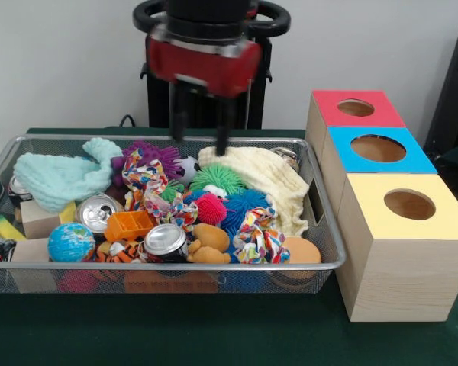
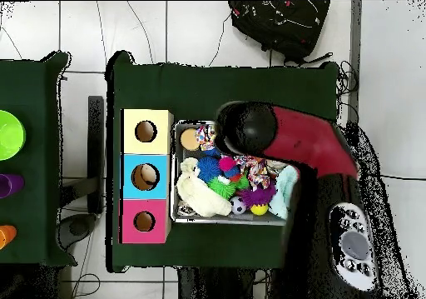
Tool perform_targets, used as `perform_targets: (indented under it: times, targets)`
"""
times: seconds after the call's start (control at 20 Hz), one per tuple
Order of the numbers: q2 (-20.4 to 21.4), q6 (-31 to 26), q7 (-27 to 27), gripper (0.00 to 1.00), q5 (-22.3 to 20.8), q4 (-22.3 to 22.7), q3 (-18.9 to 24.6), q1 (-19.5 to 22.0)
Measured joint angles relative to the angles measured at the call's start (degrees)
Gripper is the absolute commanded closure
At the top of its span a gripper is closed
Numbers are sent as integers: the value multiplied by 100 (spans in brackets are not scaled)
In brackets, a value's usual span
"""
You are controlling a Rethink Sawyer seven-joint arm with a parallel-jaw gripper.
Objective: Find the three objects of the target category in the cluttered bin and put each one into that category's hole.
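Mint knit cloth (image 1: 61,177), globe ball (image 1: 71,242), two cans (image 1: 98,211), cream towel (image 1: 263,179), red-topped box (image 1: 354,109), blue-topped box (image 1: 377,149).

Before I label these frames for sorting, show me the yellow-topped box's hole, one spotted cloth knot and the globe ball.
Yellow-topped box's hole (image 1: 409,204), front view: centre of dark opening.
Spotted cloth knot (image 1: 258,238), front view: middle of twist.
Globe ball (image 1: 71,242), front view: blue face.

Pale grey wall (image 1: 61,61) behind — white tiled floor (image 2: 200,29) around dark-green table (image 2: 225,87).
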State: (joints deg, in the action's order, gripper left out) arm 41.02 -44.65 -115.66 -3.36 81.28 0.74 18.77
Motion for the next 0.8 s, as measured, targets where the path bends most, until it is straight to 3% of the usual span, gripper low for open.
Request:
perform_targets:
  times: [0.25,0.45,0.8]
  targets:
    - [222,18,0,0,-34,186,47,845]
    - [396,217,0,0,-134,480,43,1228]
    - [460,879,0,0,-275,940,44,891]
